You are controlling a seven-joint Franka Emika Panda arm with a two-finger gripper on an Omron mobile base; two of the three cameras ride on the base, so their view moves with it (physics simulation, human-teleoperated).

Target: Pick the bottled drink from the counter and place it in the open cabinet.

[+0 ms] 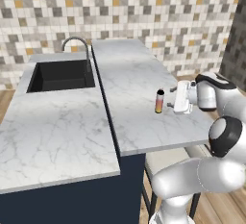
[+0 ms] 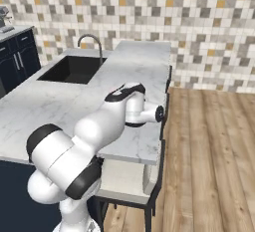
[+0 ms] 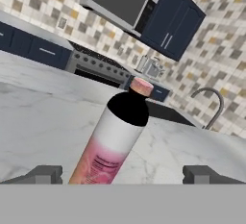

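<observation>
While bottled drink (image 1: 159, 101) upright just in front of open gripper (image 1: 169, 104) fingers, faucet (image 1: 77, 43) well apart.

Glossy white rounded arm (image 1: 202, 175) segments with black joint bands.

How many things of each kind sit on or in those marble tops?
Slim pink-to-yellow bottled drink with pink cap: 1
Curved silver faucet: 1
Black rectangular sink: 1
Total: 3

Pink-to-orange bottled drink (image 1: 160, 101), grey-veined white counter (image 1: 139, 88)
</observation>
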